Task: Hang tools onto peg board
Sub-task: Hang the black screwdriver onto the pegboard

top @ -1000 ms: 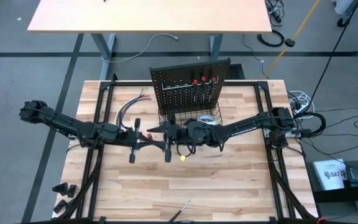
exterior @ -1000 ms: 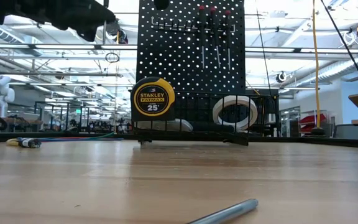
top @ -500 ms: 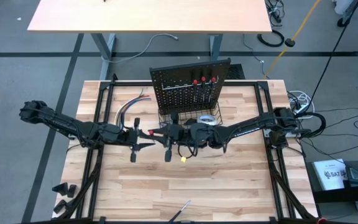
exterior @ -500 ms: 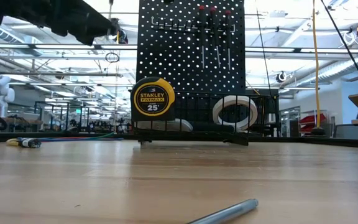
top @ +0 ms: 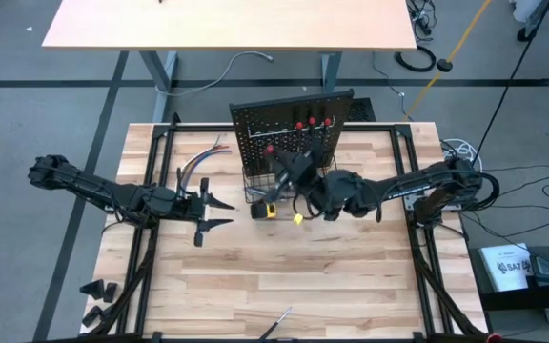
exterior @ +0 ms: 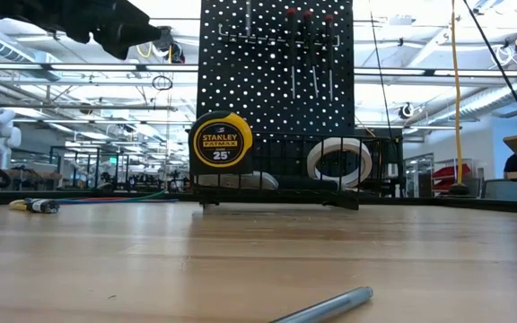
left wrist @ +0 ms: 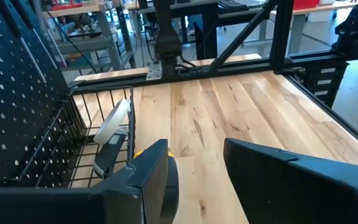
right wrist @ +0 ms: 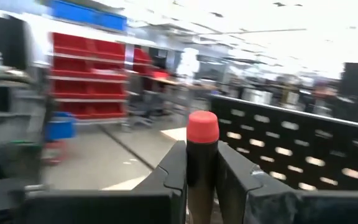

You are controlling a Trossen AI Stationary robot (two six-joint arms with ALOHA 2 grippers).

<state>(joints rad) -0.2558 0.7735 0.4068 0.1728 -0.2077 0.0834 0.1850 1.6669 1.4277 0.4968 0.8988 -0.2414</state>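
screwdriver [right wrist: 202, 155] sits clamped in your right gripper [right wrist: 201, 163], near the peg board [top: 289, 129]. next, seat it on the rail (left gripper [top: 206, 211] waits spread).

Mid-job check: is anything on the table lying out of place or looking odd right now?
One screwdriver lies loose near the front edge of the table, far from the peg board where three others hang. The right gripper holds another screwdriver near the board; the left gripper is open and empty. Nothing is spilled or damaged.

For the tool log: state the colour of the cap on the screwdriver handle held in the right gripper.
Red, on a dark screwdriver handle; the right wrist view shows it best.
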